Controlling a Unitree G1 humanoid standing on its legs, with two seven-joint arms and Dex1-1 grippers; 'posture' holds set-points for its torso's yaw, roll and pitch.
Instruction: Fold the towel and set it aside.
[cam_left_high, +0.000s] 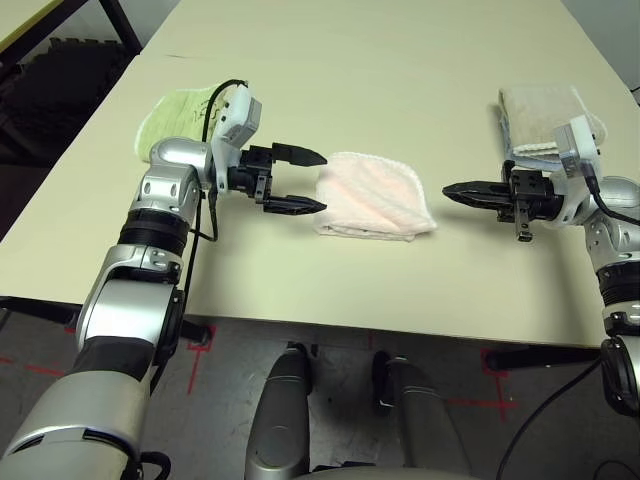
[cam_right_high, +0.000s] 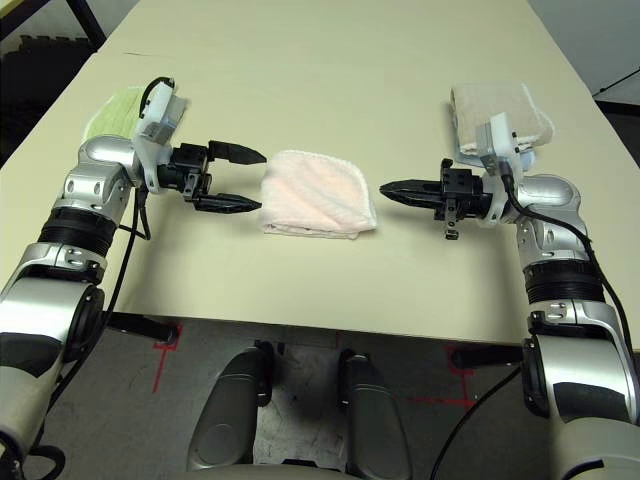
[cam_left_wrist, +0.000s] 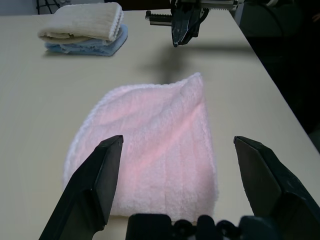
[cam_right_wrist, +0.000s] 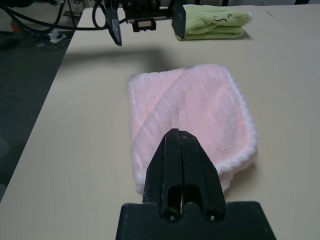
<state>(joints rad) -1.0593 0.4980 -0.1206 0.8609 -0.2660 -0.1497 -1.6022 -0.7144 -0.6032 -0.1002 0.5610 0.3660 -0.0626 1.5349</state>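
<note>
The towel (cam_left_high: 372, 195) lies folded on the bench (cam_left_high: 400, 80), near its front edge and about midway between the 2 arms. It is pale pink with a whitish hem, its folded layers stacked along the near side.

The left gripper (cam_left_high: 298, 181) sits just left of the towel, pointing right toward it, with its 2 black fingers spread wide and nothing between them. Its fingertips are close to the towel's left edge, and I cannot tell whether the lower one touches it.

The right gripper (cam_left_high: 450, 190) sits to the right of the towel, pointing left, its fingers pressed together and holding nothing, a clear gap from the cloth.

A light green towel (cam_left_high: 175, 115) lies behind the left arm. A beige towel (cam_left_wrist: 82, 21) rests on a blue one (cam_left_wrist: 87, 46) behind the right arm.
</note>
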